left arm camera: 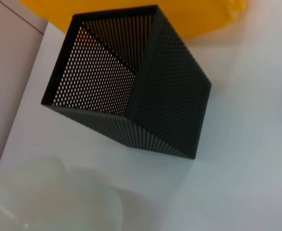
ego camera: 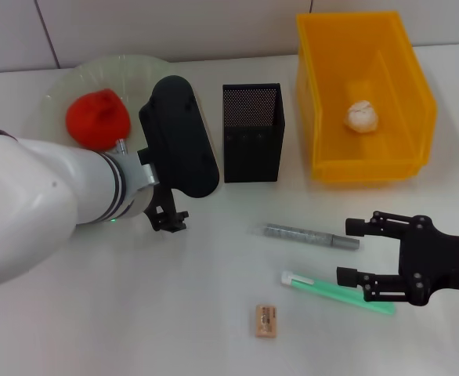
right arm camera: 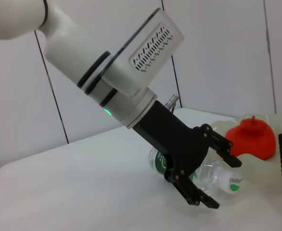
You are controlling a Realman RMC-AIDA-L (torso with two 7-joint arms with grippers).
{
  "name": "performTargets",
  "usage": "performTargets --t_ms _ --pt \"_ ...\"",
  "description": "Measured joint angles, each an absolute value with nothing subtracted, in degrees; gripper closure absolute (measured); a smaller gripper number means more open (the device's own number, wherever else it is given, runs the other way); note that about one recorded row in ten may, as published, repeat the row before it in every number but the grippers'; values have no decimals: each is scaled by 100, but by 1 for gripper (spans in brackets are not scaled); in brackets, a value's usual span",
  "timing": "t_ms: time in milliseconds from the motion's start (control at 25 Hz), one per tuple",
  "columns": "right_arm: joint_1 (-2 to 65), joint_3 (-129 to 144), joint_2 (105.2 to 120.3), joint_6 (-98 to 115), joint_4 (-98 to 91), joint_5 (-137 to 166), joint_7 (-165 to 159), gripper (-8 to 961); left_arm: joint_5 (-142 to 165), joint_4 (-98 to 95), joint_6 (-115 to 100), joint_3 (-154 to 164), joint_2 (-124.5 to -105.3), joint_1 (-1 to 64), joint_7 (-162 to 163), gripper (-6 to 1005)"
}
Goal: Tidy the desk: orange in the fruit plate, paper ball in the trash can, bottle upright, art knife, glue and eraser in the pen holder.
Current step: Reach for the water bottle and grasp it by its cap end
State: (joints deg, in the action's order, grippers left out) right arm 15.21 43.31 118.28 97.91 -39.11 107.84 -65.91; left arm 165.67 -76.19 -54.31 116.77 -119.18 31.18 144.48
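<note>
Black, the left pincer (right arm camera: 213, 175) is seen in the right wrist view with its fingers spread wide on either side of the bottle (right arm camera: 206, 175), which lies on its side on the white worktop (ego camera: 135, 313); whether the fingers touch the bottle cannot be told. In the head view the left arm hides the bottle. Just beyond this pincer sits the pale fruit plate (ego camera: 73, 82) with the orange (ego camera: 96, 117) in it. The black mesh pen holder (ego camera: 252, 133) stands upright beside the plate, and the yellow trash can (ego camera: 363, 94) stands on the holder's other side, with the paper ball (ego camera: 362, 116) inside.

The right pincer (ego camera: 351, 251) hovers low at the near right of the worktop, fingers apart and holding nothing. Its fingertips lie between the grey art knife (ego camera: 312, 236) and the green glue (ego camera: 335, 292). The eraser (ego camera: 265, 320) lies nearer the front edge, apart from both.
</note>
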Motion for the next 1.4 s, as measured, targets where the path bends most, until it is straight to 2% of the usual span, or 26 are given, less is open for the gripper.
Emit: performTargets --t_ms 960,1160,1400 --pt "1528 4371 11830 9746 -3911 10784 -6592 163 16568 -7234 -5075 11638 -11918 3235 14422 183" --pt "1522 4368 11830 9747 -3911 10784 -6592 163 16568 -7233 -5155 11654 -11918 3233 14422 353" --pt "1531 4367 11830 9745 -3883 10784 -6592 163 16567 -7233 -5208 11655 -11918 3228 14402 500"
